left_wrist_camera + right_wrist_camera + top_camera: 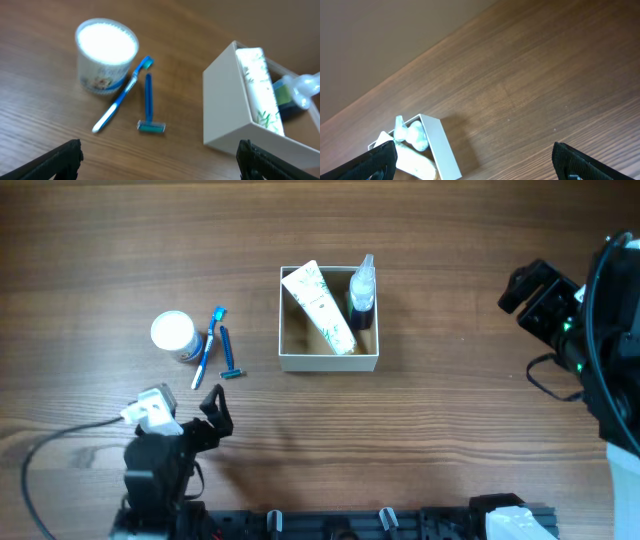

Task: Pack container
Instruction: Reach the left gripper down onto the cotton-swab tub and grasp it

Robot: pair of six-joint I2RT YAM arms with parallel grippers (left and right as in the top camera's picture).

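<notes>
Square white-walled, brown-lined container (330, 362) sits mid-table holding a white leaf-print tube (320, 305) and clear spray bottle (361, 292); left gripper (160, 161) gapes wide, empty, facing the blue disposable razor (149, 107); right gripper (475, 162) equally wide, gripping nothing

Even, soft light; overhead sharp, left wrist view slightly blurred
</notes>
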